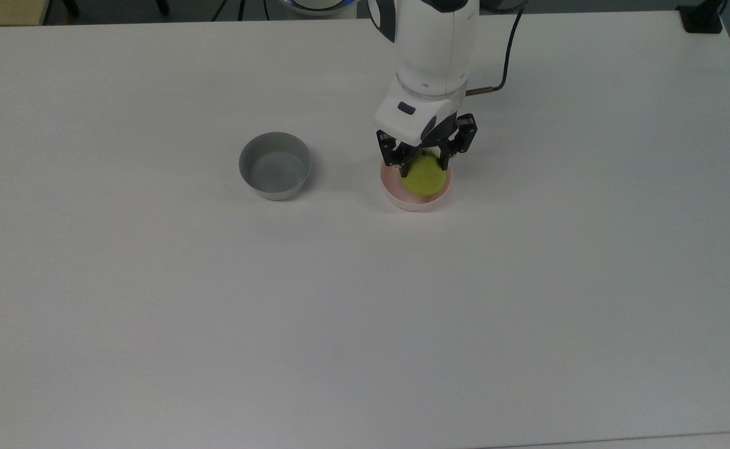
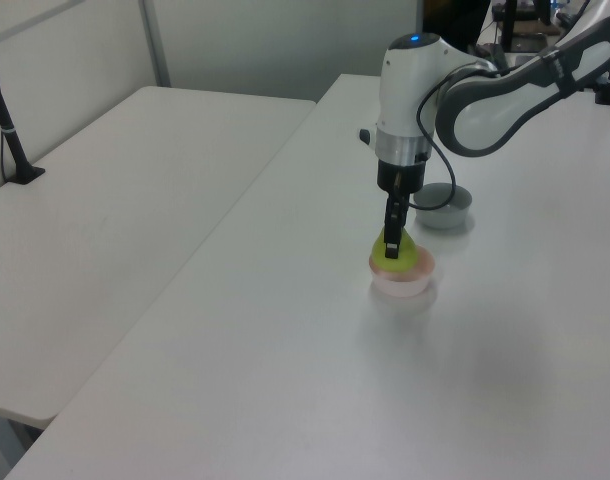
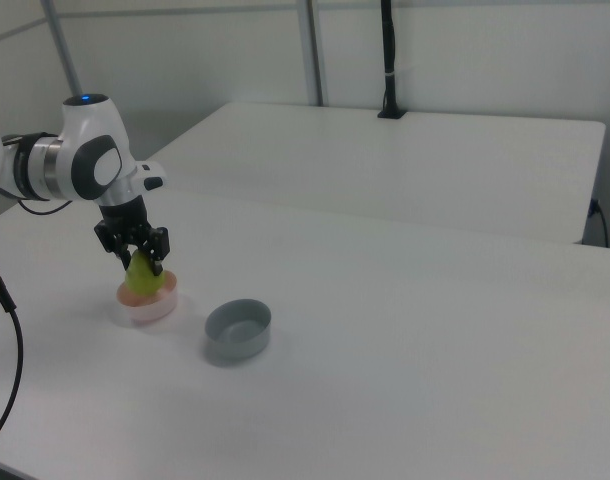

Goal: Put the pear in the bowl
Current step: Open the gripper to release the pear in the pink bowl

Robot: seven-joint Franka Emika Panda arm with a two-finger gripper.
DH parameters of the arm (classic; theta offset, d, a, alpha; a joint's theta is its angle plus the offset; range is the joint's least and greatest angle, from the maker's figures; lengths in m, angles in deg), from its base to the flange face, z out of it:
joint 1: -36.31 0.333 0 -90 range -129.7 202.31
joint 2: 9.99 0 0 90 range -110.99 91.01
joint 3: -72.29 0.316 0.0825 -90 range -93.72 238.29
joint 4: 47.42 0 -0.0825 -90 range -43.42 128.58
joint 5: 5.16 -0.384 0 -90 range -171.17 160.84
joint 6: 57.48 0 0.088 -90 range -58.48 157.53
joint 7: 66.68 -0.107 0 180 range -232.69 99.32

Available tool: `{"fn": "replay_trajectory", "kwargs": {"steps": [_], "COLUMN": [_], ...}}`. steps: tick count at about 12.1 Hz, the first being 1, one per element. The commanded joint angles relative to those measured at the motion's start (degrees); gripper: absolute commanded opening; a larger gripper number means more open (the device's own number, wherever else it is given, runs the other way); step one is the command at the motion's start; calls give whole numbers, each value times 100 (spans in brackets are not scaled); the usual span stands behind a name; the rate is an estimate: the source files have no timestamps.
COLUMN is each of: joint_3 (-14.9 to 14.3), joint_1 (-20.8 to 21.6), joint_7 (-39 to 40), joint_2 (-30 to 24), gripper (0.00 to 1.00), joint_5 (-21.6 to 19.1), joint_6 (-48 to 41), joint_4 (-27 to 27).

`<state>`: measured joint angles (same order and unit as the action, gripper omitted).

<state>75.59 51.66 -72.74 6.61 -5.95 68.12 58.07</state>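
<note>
The yellow-green pear [image 1: 425, 176] is held at the mouth of the pale pink bowl [image 1: 395, 193]. My gripper [image 1: 423, 163] points straight down over the bowl and is shut on the pear's upper part. In the left view the pear [image 2: 403, 253] shows above the pink bowl [image 2: 401, 283] with the gripper [image 2: 392, 244] on it. In the right view the pear [image 3: 143, 279] is held at the bowl's mouth by the gripper [image 3: 139, 263].
A grey bowl [image 1: 275, 166] of the same size stands on the white table [image 1: 340, 299] to the top view's left of the pink one, also seen as grey bowl [image 3: 239, 328]. A black cable [image 1: 502, 56] trails from the arm's wrist.
</note>
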Motion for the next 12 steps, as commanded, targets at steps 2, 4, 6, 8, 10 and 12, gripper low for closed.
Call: {"fn": "replay_trajectory", "kwargs": {"steps": [2,4,6,8,10,12], "joint_3": [-49,-49,-49,-49,-49,-57], "joint_1": [91,82,82,64,64,12], "joint_7": [-185,-350,-457,-553,-764,-826], "joint_2": [80,80,63,28,-112,-340], "gripper": [23,39,69,100,100,100], "joint_5": [228,237,298,342,351,351], "joint_6": [202,176,106,-78,-219,-770], "joint_4": [95,86,77,42,16,-229]}}
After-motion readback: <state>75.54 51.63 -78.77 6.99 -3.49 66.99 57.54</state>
